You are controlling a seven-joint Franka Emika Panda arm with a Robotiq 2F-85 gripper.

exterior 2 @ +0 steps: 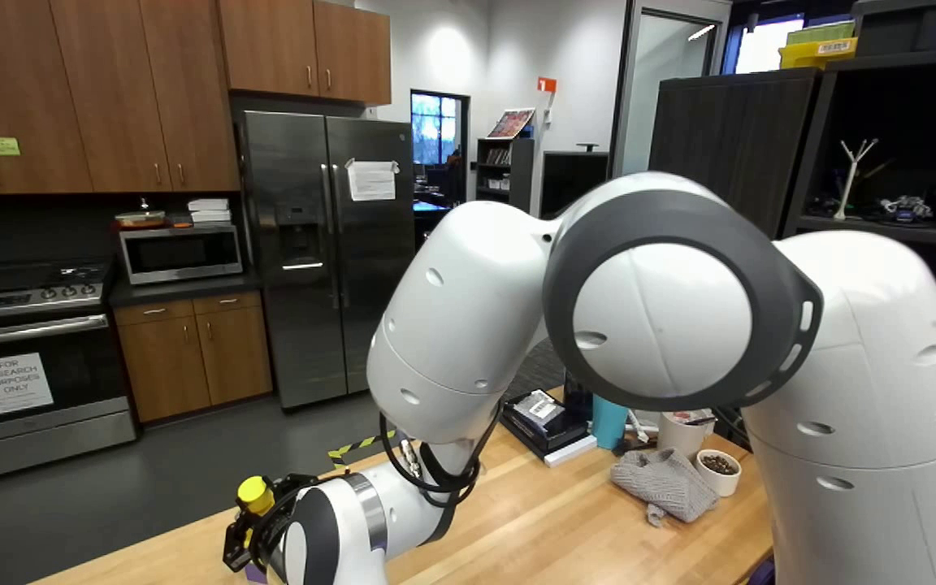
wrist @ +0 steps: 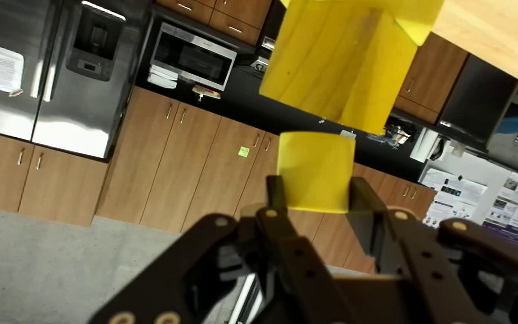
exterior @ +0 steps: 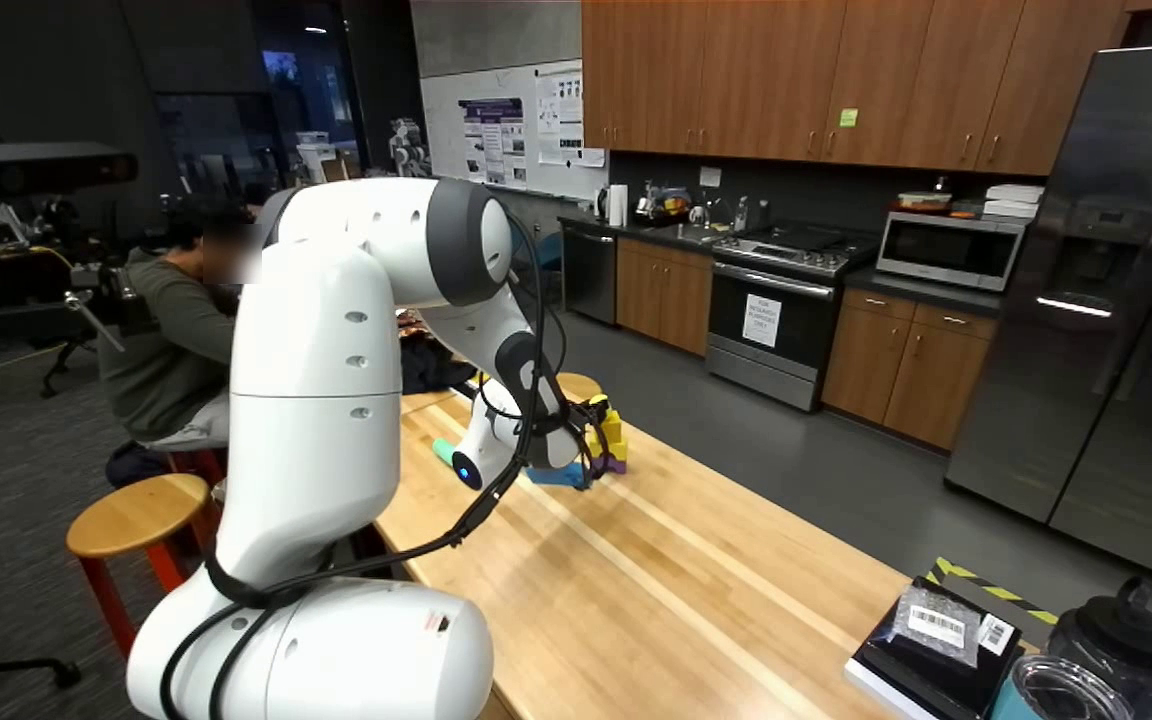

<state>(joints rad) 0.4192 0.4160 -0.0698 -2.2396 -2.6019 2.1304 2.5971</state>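
A yellow cylinder (wrist: 316, 166) was gripped near the kitchen-side edge of the butcher-block table (exterior: 706, 590)

The gripper (wrist: 316, 193) was clamped on it, jaws drawn in against both sides. Under it stood yellow blocks (wrist: 337, 63); the wrist view showed a narrow gap between them and the piece held. In both exterior views, a purple block (exterior: 616, 466) showed below the yellow blocks. A blue block (exterior: 556, 474), partly hidden, lay just beside, and a green cylinder (exterior: 443, 450) lay nearer the table's opposite long edge. Towards the table's other end, by the kitchen-side edge, lay a black box (exterior: 956, 680), a teal tumbler (exterior 2: 610, 422) just beside it.
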